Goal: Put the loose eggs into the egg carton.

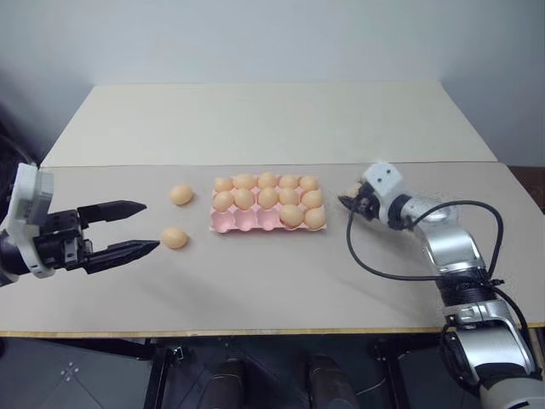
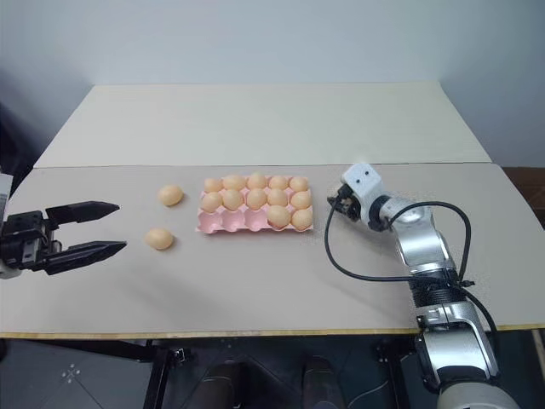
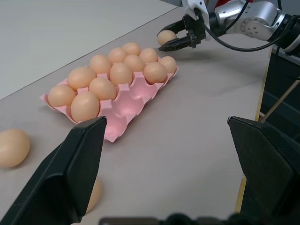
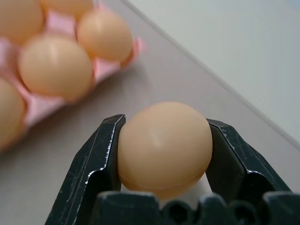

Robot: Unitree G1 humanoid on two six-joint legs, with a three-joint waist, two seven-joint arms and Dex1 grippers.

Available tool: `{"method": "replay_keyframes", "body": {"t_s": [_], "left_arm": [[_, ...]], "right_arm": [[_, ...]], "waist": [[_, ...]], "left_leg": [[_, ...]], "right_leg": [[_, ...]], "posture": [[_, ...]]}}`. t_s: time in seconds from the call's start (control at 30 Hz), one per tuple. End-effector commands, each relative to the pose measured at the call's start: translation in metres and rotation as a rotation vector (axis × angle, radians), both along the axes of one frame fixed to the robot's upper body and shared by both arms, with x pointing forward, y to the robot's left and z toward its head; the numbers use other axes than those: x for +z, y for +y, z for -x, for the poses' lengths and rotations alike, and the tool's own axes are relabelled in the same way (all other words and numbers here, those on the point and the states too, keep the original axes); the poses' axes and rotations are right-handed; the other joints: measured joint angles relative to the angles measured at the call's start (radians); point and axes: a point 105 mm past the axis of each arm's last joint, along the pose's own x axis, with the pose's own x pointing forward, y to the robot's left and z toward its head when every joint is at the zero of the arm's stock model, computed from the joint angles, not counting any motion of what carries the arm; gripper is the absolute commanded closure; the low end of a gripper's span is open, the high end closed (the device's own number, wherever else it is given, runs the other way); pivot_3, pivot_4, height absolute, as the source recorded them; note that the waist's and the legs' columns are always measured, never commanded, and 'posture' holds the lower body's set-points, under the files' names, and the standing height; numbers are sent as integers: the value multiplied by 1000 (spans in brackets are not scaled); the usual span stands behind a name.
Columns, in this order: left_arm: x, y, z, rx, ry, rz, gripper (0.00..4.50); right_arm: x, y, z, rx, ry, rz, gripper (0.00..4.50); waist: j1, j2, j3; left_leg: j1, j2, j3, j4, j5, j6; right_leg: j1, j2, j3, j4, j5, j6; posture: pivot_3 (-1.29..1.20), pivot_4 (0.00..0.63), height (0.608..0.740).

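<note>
left claw (image 1: 145,227), two black fingers spread wide and holding nothing, hovers over the pale beige surface (image 1: 281,285) on the robot's left. just ahead of its tips lies the nearer of two loose light orange-tan oval eggs (image 1: 174,238); the second (image 1: 180,195) rests a little farther back, both between this claw and the flat pink moulded egg carton (image 1: 247,222). the carton's near row has three empty cups at its left end. right claw (image 4: 161,154), beyond the carton's right edge, pinches a third smooth tan egg (image 4: 164,149) between its black fingers (image 4: 101,159), low over the surface. from that claw the open cups lie to its left, across the filled cups, so the coming carry likely runs leftward.
</note>
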Motion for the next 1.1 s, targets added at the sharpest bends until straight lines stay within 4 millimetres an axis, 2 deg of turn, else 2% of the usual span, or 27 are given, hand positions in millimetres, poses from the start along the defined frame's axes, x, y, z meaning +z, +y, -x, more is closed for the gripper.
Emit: {"method": "replay_keyframes", "body": {"t_s": [0.03,0.1,0.2,0.3,0.37,0.5,0.57,0.6,0.67,0.77,0.87,0.93,1.0,1.1], "left_arm": [[10,-1,4,-4,-35,-16,0],[10,0,4,-2,-33,-16,0],[10,1,5,-2,-26,-16,0],[10,0,6,0,-25,-16,0],[9,0,6,4,-26,-16,0],[9,2,9,13,-25,-15,0],[9,2,9,16,-24,-16,0],[8,2,10,18,-24,-16,0],[8,2,10,18,-24,-14,0],[9,2,9,19,-25,-13,0],[8,3,9,21,-24,-12,0],[7,5,8,30,-24,-13,0],[6,11,6,59,-25,-16,0],[3,21,3,104,-23,-21,0]], "right_arm": [[35,50,18,163,-75,-27,2237],[38,66,23,211,-72,-35,2237],[33,104,32,310,-54,-39,2237],[16,132,35,346,-20,-21,2237],[4,141,34,345,-4,10,2237],[-13,146,34,347,17,71,2237],[-16,146,35,349,28,78,1552],[-16,145,35,347,31,76,1413],[-9,145,34,343,13,54,707],[16,141,39,353,-30,-9,29],[42,127,49,365,-72,-68,29],[57,107,58,373,-94,-109,29],[64,80,66,367,-100,-117,29],[63,44,80,361,-103,-80,29]], "waist": [[-6,0,0],[-4,0,0],[-4,0,0],[-5,0,0],[-5,0,0],[-1,0,0],[-1,0,0],[-2,0,0],[-3,0,0],[-4,0,0],[-3,0,0],[-1,0,0],[6,0,0],[19,0,0]], "left_leg": [[1,1,0,0,0,0],[1,4,0,0,0,0],[1,4,0,0,0,0],[1,4,0,0,0,0],[1,4,0,0,0,0],[1,4,0,0,0,0],[0,4,0,0,0,0],[1,4,0,0,0,0],[1,5,0,0,0,0],[1,5,0,0,0,0],[0,5,0,0,0,0],[0,5,0,0,0,-1],[0,5,0,0,0,-1],[1,5,0,0,-1,0]], "right_leg": [[0,1,1,0,0,0],[0,4,1,0,0,0],[0,4,1,0,0,0],[-1,5,1,0,0,-1],[-1,5,1,0,1,-1],[-1,5,1,0,1,-2],[-1,5,1,-1,1,-2],[-1,5,1,-1,1,-2],[-1,5,1,-1,1,-2],[-1,5,2,0,1,-2],[-2,5,2,0,1,-2],[-2,5,2,-1,1,-2],[-1,5,2,-1,1,-2],[0,5,2,-3,1,-2]], "posture": [[0,150,740],[0,150,740],[0,150,740],[0,150,740],[0,150,740],[0,150,740],[0,150,740],[0,150,740],[0,150,740],[0,150,740],[0,150,740],[0,150,740],[0,150,740],[0,150,740]]}}
